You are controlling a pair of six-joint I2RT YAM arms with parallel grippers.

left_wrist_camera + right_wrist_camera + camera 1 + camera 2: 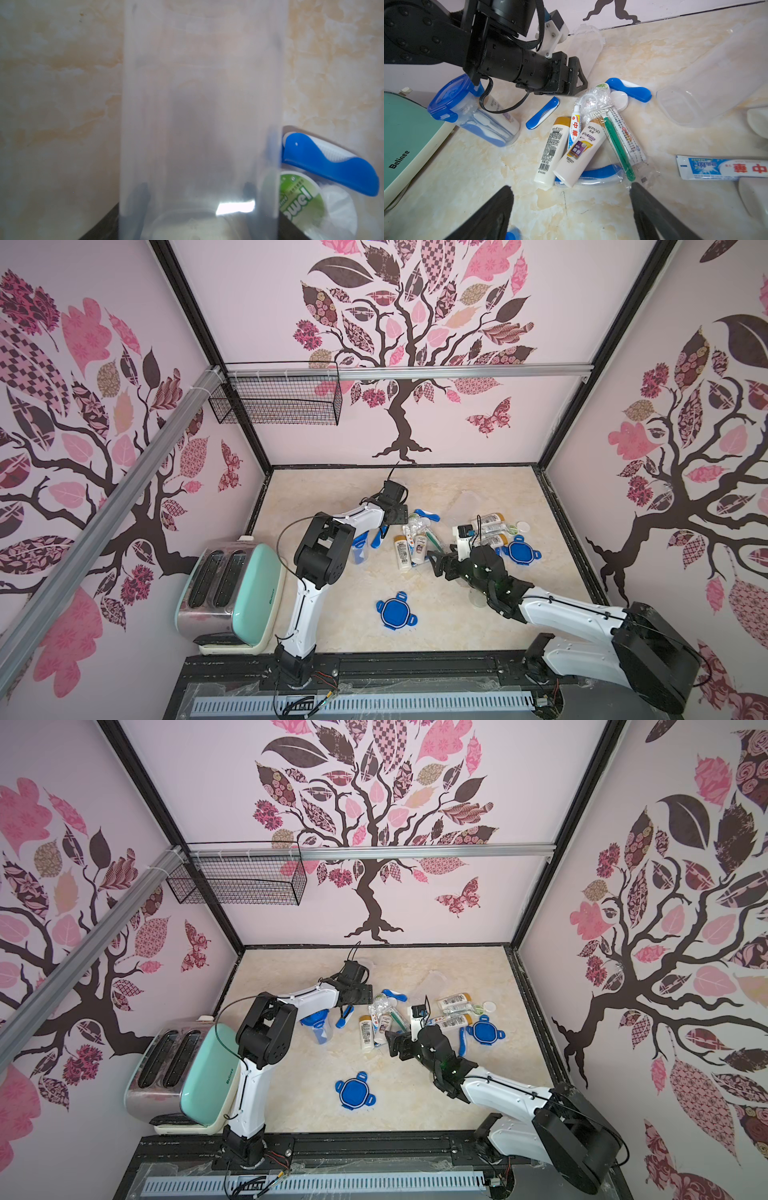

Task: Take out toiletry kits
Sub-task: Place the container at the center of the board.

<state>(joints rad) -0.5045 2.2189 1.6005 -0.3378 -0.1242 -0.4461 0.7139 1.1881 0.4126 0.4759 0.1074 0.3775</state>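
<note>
Right fingers [492, 216] are spread wide and empty, low over the marbled desk [467, 187], and the spilled kit is right in front of them. There are two smooth white bottles with tan caps [552, 151], bases toward the fingers and caps pointing away, so their long axes run almost straight out from the gap. A skinny toothpaste tube [575, 128] is wedged between them, a blue-and-white folding comb [543, 113] lies off to one side, and a crinkly clear packet [618, 145] with a green handle sits against the second bottle. Across the pile, the left fingers [577, 81] are at its far edge by an empty clear jar [197, 104]. Hazy plastic fills that wrist view, and I cannot tell whether they grip it. Next to it is a round tub [299, 199] with a green label. Now the one that matters, I'd say: a packed kit [492, 131] remains inside a sealed jar [512, 124], its blue clip lid [450, 97] on. It lies tipped under the left forearm, between the mint toaster [245, 593] and the pile. From the right fingers it is off past the bottles. The left arm is nearer, though its fingers point away from it. It's slick, rounded plastic and probably a two-arm job.
</note>
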